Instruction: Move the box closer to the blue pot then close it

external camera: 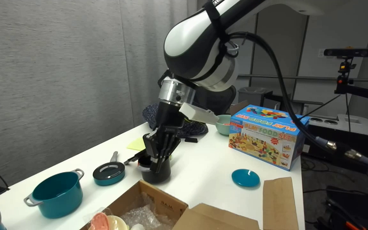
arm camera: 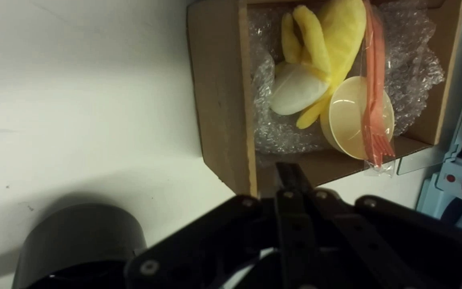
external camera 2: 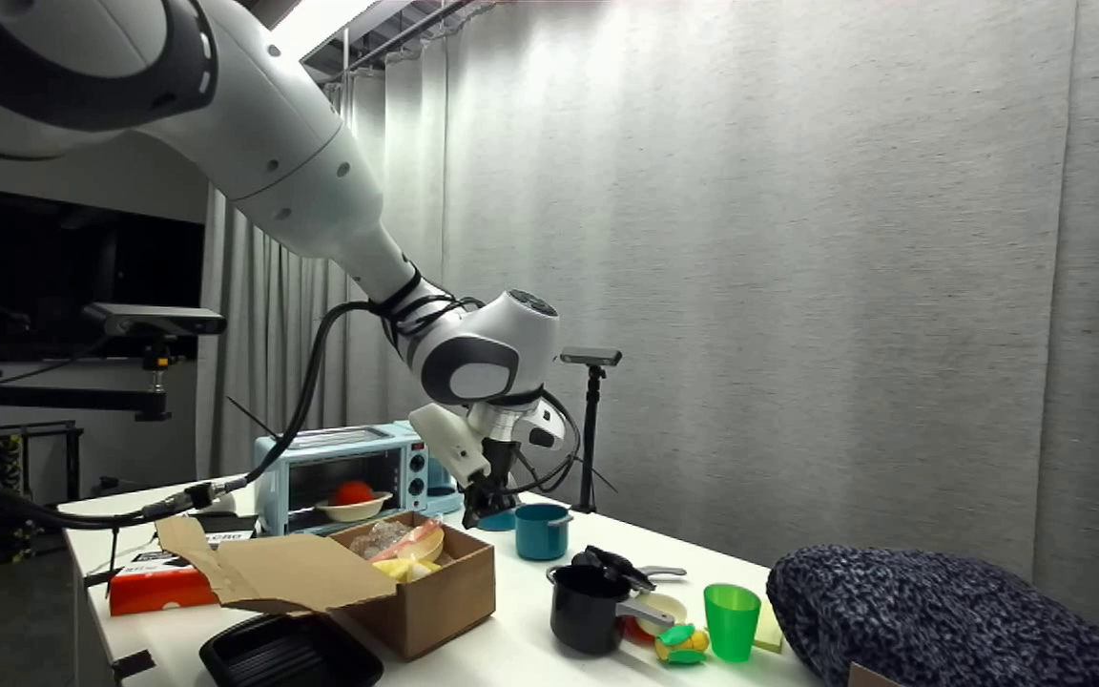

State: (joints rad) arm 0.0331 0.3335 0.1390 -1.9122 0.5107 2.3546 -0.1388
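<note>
The brown cardboard box (external camera: pixel 168 203) stands open on the table, with flaps spread outward. In an exterior view (external camera 2: pixel 449 596) a long flap sticks out on one side. In the wrist view (arm camera: pixel 221 96) it holds a yellow plush, a cream bowl, pink utensils and bubble wrap. The teal-blue pot (external camera: pixel 59 195) stands beside the box, a gap apart; it also shows in an exterior view (external camera 2: pixel 542 532). It is out of the wrist view. My gripper (arm camera: pixel 291 174) is shut with nothing visible between its fingertips, near a box corner. In both exterior views (external camera: pixel 157 166) (external camera 2: pixel 481 515) its tips look close to the rim; contact is unclear.
A black pot (external camera: pixel 157 174) and a dark pan (external camera: pixel 109 172) stand near the box. A blue toaster oven (external camera 2: pixel 349 477) is behind it. A black tray (external camera 2: pixel 292 654) lies under the open flap. A teal dish (external camera: pixel 245 178) and a printed toy carton (external camera: pixel 264 134) are farther off.
</note>
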